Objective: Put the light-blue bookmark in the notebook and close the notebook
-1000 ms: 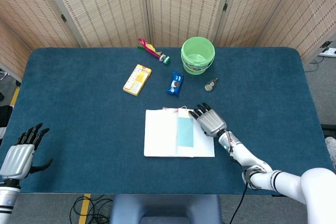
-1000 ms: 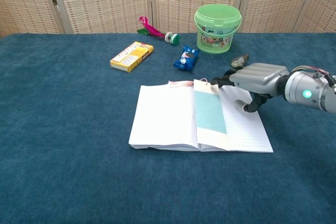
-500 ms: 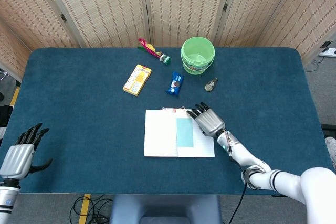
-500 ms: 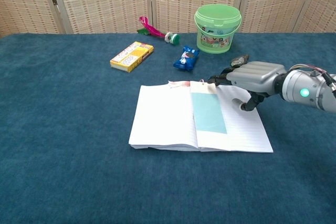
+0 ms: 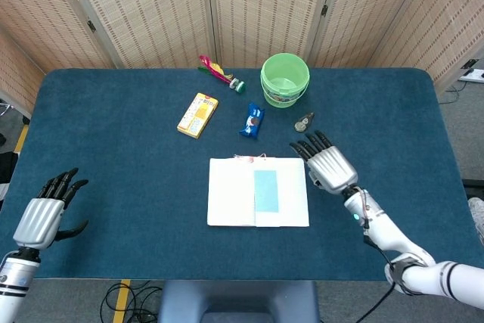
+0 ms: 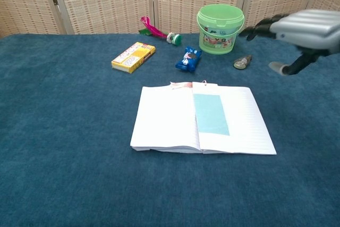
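The white notebook (image 5: 258, 202) (image 6: 170, 120) lies open near the table's middle. A light-blue bookmark (image 5: 265, 191) (image 6: 211, 114) lies flat on its right page, close to the spine. My right hand (image 5: 327, 165) (image 6: 303, 29) hovers above the table to the right of the notebook, fingers spread, holding nothing. At the table's near left corner my left hand (image 5: 45, 212) is open and empty; the chest view does not show it.
A green bucket (image 5: 285, 79) (image 6: 220, 27), a small metal clip (image 5: 304, 121) (image 6: 243, 62), a blue snack packet (image 5: 252, 120) (image 6: 188, 59), a yellow box (image 5: 197, 114) (image 6: 133, 57) and a pink-and-green toy (image 5: 220, 72) (image 6: 157, 30) lie behind the notebook.
My right hand let go of the bookmark, lifted off the page and drew back to the right. The bookmark now lies straight on the right page. My left hand shifted slightly.
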{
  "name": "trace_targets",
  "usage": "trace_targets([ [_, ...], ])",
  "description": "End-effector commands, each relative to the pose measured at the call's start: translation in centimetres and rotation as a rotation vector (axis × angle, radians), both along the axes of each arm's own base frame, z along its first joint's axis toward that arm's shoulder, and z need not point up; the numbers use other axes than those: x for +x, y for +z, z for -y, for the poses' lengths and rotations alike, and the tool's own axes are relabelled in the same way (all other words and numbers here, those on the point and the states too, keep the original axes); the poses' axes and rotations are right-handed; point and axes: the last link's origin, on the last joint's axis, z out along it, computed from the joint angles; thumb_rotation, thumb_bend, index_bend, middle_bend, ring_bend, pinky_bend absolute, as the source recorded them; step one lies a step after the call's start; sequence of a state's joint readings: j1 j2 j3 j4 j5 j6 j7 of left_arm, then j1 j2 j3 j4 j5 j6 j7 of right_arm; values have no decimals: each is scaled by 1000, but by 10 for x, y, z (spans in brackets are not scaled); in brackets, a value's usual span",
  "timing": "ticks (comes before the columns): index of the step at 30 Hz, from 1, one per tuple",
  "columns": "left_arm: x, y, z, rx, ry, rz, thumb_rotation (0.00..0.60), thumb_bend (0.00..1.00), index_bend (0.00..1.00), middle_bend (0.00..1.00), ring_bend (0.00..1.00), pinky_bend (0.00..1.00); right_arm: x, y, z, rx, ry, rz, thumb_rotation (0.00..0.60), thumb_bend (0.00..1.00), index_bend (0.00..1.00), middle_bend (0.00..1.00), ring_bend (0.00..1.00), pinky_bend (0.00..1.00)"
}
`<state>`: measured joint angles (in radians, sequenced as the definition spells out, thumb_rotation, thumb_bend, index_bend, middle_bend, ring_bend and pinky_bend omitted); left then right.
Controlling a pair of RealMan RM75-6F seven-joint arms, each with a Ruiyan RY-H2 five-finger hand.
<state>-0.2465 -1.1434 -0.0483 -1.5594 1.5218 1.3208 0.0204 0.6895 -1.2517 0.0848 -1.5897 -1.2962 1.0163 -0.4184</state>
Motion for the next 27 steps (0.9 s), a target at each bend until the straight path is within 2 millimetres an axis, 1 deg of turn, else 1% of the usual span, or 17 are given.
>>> trace_targets([
  [1,12,-13,-14,-29,-114,1,600,269,210,48,59,136,-15,52,-36,-122,-15,-5,600,363,0,140,0,0],
  [3,19,-21,-20,-45,-182,-3,600,269,234,68,60,136,-21,65,-50,-152,-26,0,600,336,0,140,0,0],
  [6,29,-35,-30,-65,-283,-18,600,269,267,90,63,137,-31,76,-68,-182,-45,14,600,306,0,140,0,0],
  [12,48,-65,-45,-134,-456,-104,600,269,277,98,65,137,-47,83,-97,-200,-72,42,600,264,0,140,0,0],
  [18,66,-97,-59,-180,-538,-137,600,259,276,98,65,137,-58,82,-112,-208,-95,72,600,239,0,140,0,0],
  [25,80,-134,-67,-227,-593,-159,600,250,267,98,65,137,-63,85,-118,-226,-109,79,600,229,0,140,0,0],
  [27,83,-144,-69,-231,-597,-165,600,232,244,98,65,137,-64,85,-118,-228,-116,81,600,221,0,140,0,0],
])
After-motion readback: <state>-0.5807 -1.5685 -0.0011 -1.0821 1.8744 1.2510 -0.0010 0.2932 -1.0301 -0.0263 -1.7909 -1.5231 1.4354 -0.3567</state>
